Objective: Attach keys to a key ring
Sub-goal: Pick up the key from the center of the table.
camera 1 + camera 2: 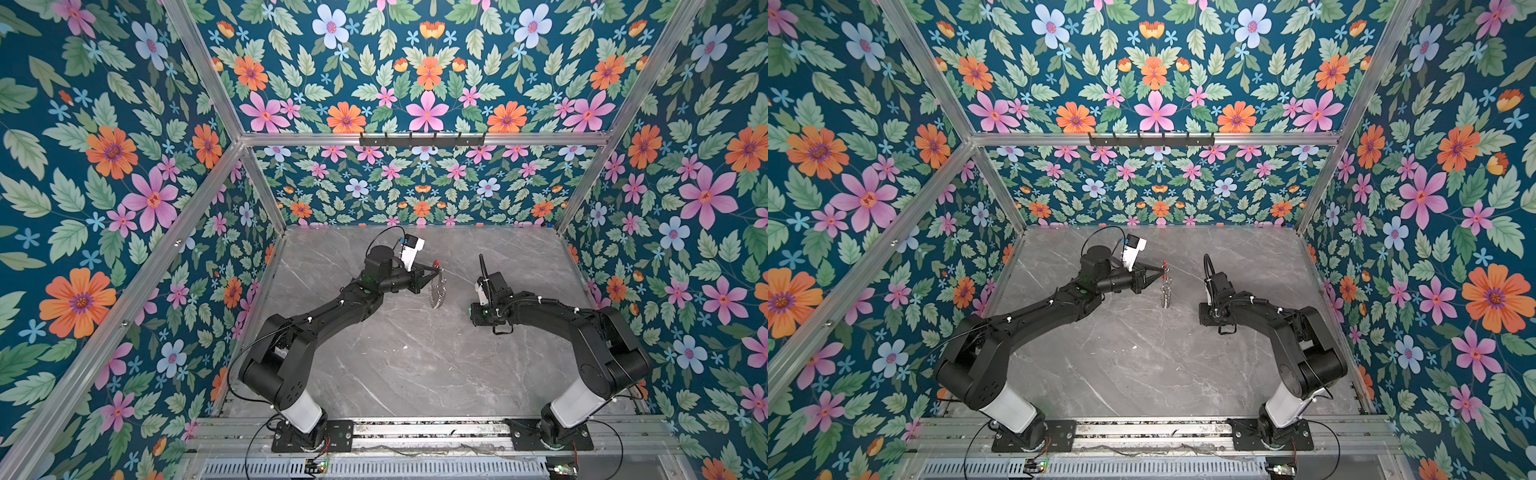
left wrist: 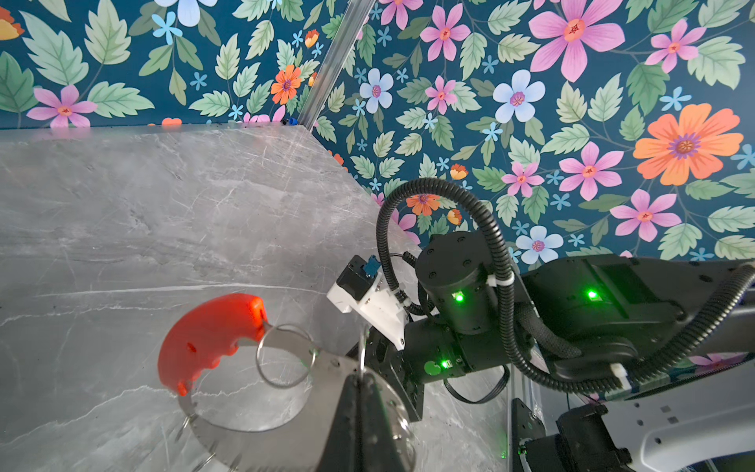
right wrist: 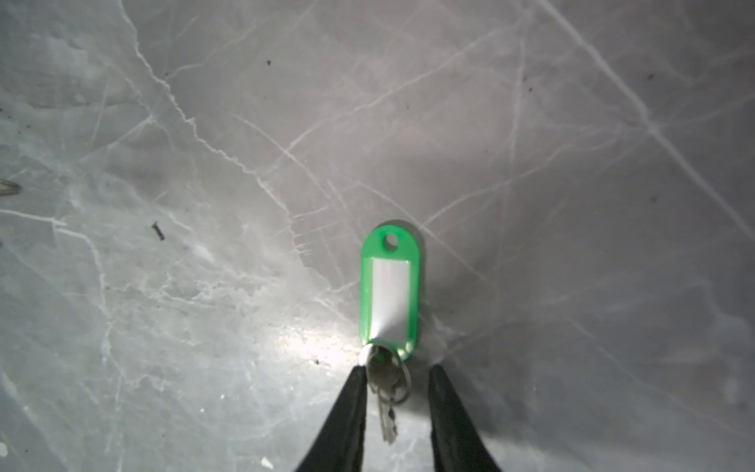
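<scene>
- Two arms of mine rise from the rail (image 1: 415, 430) at the near edge of the grey marble table (image 1: 415, 365) and bend inward over it.
- My right gripper (image 3: 398, 367), the nearer one, points down at the table. Its jaws stand partly apart and grip nothing.
- Between those two fingers the key (image 3: 386, 421) lies flat on the table, with its green tag (image 3: 390, 294) stretching out beyond the tips. One finger (image 3: 355, 392) looks to touch the small ring joining key and tag; the other stands clear of it.
- Farther in, my left gripper (image 1: 435, 270) is clamped tight on the metal band of the key ring (image 1: 439, 289), which hangs below the jaws. Its lowest edge hangs clear of the table.
- The ring's red plastic arc (image 2: 208, 339) sits near my closed fingertips, with a small silver ring (image 2: 286, 355) beside it.
- Behind everything stands the flowered back wall (image 1: 415, 187).
</scene>
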`<state>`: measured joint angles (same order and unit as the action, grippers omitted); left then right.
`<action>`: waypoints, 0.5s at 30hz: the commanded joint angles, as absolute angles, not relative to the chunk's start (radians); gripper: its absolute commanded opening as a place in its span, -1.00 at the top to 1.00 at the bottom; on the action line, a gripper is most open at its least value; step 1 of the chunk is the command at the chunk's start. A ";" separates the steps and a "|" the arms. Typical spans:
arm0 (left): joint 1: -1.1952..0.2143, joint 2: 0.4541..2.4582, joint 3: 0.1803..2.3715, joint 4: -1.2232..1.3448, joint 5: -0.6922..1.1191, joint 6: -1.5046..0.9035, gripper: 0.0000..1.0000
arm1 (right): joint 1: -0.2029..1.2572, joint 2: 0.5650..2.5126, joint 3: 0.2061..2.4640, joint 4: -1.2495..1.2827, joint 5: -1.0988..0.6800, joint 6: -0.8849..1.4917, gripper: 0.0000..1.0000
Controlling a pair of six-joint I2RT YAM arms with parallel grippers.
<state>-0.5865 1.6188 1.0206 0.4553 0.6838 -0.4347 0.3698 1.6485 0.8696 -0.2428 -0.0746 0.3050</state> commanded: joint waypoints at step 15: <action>-0.586 1.607 1.015 0.486 0.700 -0.413 1.00 | 0.382 1.668 0.889 -0.253 -0.052 0.296 0.99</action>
<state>-0.5865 1.6154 1.0142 0.4526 0.6876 -0.4271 0.3790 1.6741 0.8867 -0.2382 -0.0605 0.2958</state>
